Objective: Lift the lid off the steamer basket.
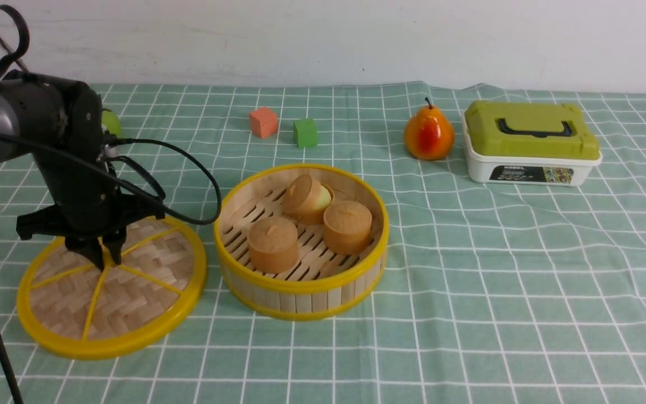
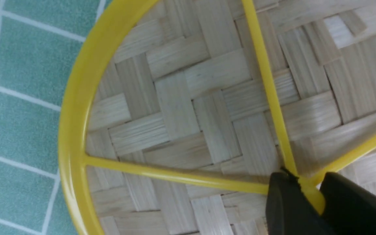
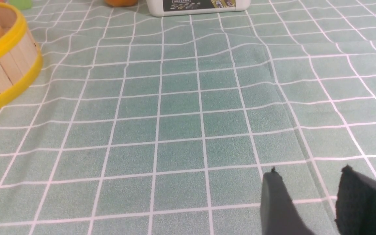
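The lid (image 1: 132, 292), a woven bamboo disc with a yellow rim and spokes, lies on the cloth to the left of the steamer basket (image 1: 300, 292). My left gripper (image 1: 105, 255) points down at its centre. In the left wrist view the lid (image 2: 181, 107) fills the frame and the left gripper (image 2: 308, 182) is shut on the yellow central knob. The basket is uncovered and holds three tan round buns (image 1: 273, 244). The basket's wall (image 3: 2, 71) shows in the right wrist view. My right gripper (image 3: 308, 173) is open and empty over bare cloth; it is out of the front view.
A pear (image 1: 428, 134) and a white box with a green lid (image 1: 530, 143) stand at the back right. An orange cube (image 1: 263, 122) and a green cube (image 1: 305, 132) sit behind the basket. A black cable (image 1: 188, 168) loops from the left arm.
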